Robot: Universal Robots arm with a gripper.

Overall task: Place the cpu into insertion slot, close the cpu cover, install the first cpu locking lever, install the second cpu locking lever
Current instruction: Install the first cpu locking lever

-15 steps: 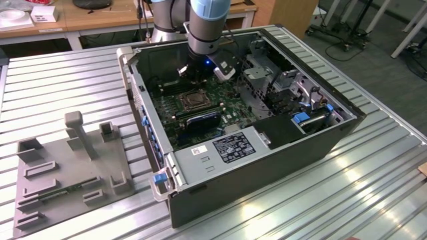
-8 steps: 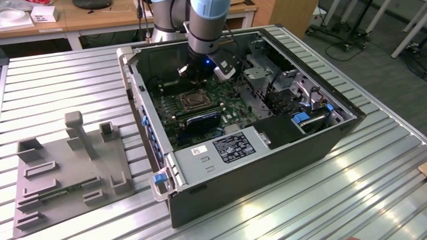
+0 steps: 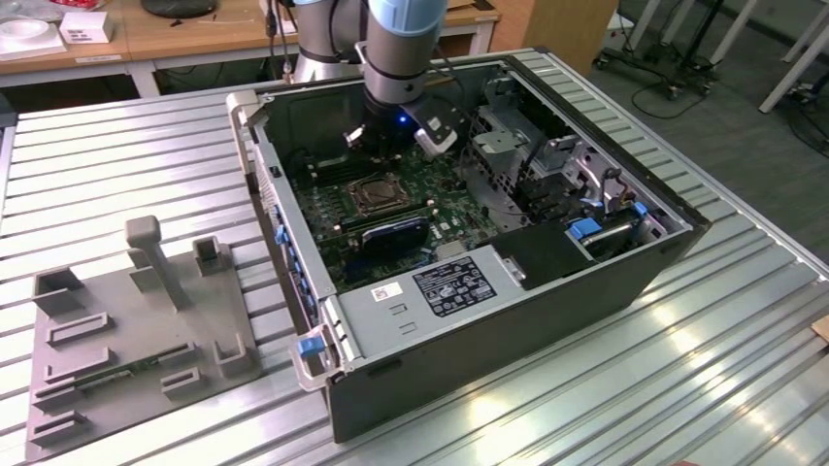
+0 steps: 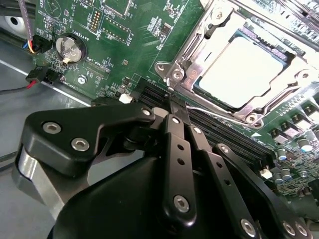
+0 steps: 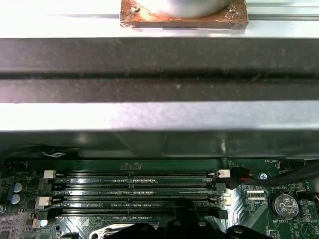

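Black gripper (image 4: 172, 103) fingers press together, tips just beside the insertion slot (image 4: 164, 68). Inside it sits the pale, glossy cpu (image 4: 241, 69), framed by the silvery cpu cover (image 4: 209, 35). The exterior view adds the open computer case (image 3: 518, 330).

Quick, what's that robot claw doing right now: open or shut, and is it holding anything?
The gripper: jaws closed, nothing visibly held, tips down at the board beside the seated cpu.

The exterior view looked down on the computer case (image 3: 518, 330), arm (image 3: 395, 49) at twelve o'clock; both wrist views closely shared memory slots (image 4: 234, 139) (image 5: 134, 191).
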